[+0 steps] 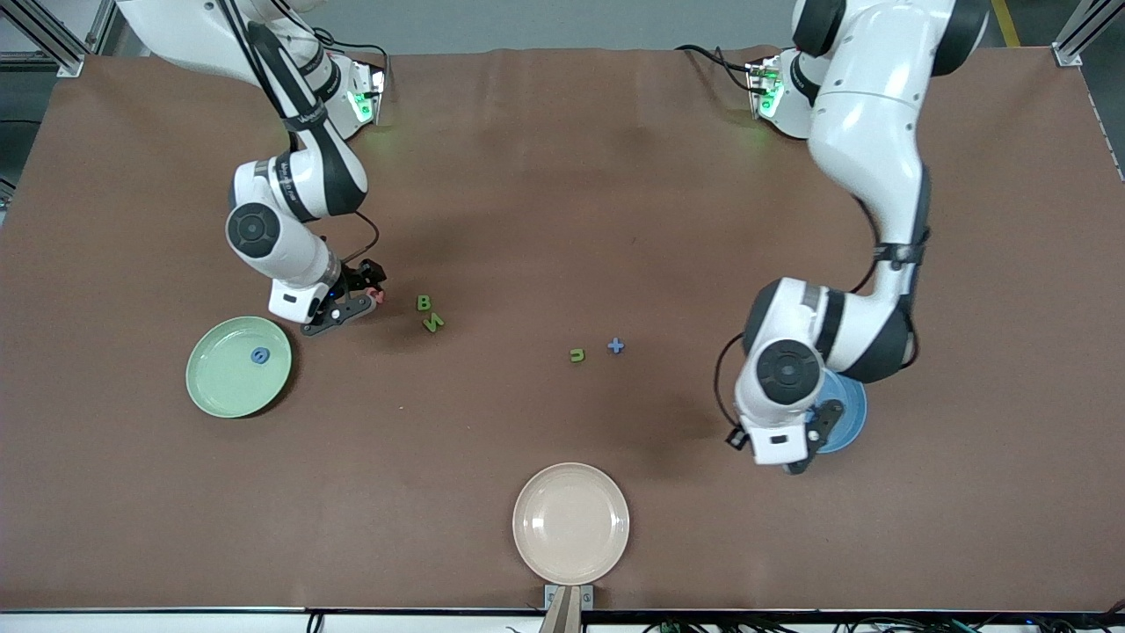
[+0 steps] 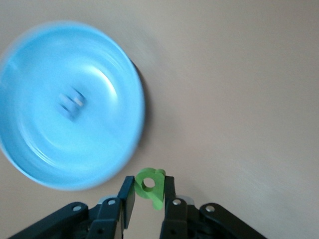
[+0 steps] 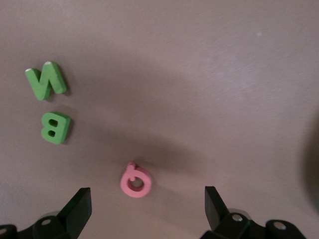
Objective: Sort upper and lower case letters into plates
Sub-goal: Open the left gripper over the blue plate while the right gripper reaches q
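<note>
Beside the blue plate [image 2: 70, 104], the left gripper [image 2: 148, 199] pinched a green letter [image 2: 149, 186]; the right gripper [image 3: 147, 206] hung spread above a pink letter [image 3: 135, 181], beside the green plate [image 1: 220, 387].

- You have a brown mat [image 1: 562, 176] covering the whole table, lightly creased along the base end.
- Grey floor shows past that end; aluminium frame posts [image 1: 1077, 31] stand at your corners.
- Overhead light, soft shadows.

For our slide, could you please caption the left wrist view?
Left claw shut on a green letter beside the blue plate, which already holds a blue piece.
</note>
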Controlling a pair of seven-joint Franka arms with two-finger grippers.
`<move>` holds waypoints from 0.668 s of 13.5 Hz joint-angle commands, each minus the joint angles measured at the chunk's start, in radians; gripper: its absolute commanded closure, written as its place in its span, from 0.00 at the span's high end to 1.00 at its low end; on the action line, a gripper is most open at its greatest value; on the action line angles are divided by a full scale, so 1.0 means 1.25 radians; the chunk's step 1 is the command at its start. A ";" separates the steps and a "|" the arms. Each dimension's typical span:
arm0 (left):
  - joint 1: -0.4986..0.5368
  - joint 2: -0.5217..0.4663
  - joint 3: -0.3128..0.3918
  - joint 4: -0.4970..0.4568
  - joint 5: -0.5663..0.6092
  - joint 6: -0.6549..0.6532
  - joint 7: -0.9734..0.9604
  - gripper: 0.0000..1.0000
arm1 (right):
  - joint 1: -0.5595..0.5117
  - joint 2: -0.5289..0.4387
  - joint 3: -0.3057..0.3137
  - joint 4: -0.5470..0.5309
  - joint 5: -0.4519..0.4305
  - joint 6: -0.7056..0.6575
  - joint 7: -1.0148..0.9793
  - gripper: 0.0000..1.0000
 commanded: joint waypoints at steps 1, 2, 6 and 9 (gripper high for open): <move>0.019 -0.125 -0.007 -0.220 0.041 0.096 0.034 0.02 | 0.025 -0.031 -0.001 -0.044 0.002 0.018 0.039 1.00; 0.026 -0.141 -0.007 -0.277 0.041 0.143 0.037 0.05 | 0.025 -0.028 -0.001 -0.046 0.002 0.019 0.040 1.00; 0.061 -0.143 -0.007 -0.358 0.041 0.203 0.034 0.71 | 0.024 -0.023 -0.002 -0.046 0.002 0.019 0.039 1.00; 0.058 -0.154 -0.008 -0.354 0.041 0.201 0.026 0.99 | 0.024 -0.005 -0.002 -0.043 0.001 0.037 0.039 1.00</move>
